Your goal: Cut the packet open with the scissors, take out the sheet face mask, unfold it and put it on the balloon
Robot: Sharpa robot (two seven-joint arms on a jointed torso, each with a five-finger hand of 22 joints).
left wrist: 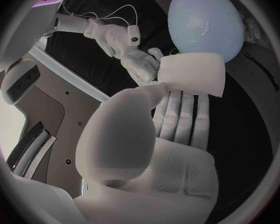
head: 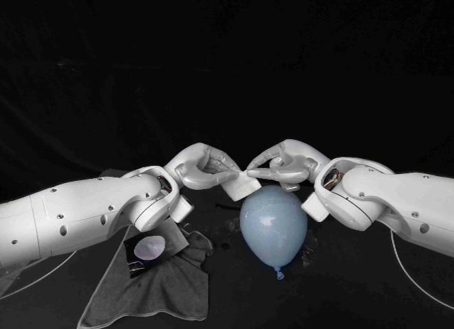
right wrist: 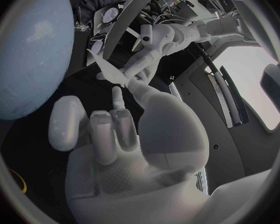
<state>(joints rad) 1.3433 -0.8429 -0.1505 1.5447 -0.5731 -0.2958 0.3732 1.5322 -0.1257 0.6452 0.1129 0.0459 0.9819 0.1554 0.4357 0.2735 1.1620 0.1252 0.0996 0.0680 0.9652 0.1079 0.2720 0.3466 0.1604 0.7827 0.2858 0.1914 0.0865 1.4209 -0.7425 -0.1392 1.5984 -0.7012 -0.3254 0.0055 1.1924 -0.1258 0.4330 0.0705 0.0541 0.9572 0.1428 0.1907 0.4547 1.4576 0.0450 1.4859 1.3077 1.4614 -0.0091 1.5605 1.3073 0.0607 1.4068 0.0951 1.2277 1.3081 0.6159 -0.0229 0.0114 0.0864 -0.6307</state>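
Observation:
A pale blue balloon (head: 273, 223) lies on the table in front of me, knot toward me. Just above its far end hangs the white folded sheet mask (head: 241, 186). My left hand (head: 201, 168) pinches the mask (left wrist: 193, 75) between thumb and fingers. My right hand (head: 284, 164) faces it from the other side, fingers curled, with a fingertip (right wrist: 117, 94) at the mask's edge (right wrist: 107, 69); its thumb tip is there too and I cannot tell whether it grips. The cut packet (head: 148, 248) lies on a grey cloth.
The grey cloth (head: 163, 288) spreads over the near left of the black table, under my left forearm. The balloon (left wrist: 205, 22) sits close beneath both hands, and both forearms flank it.

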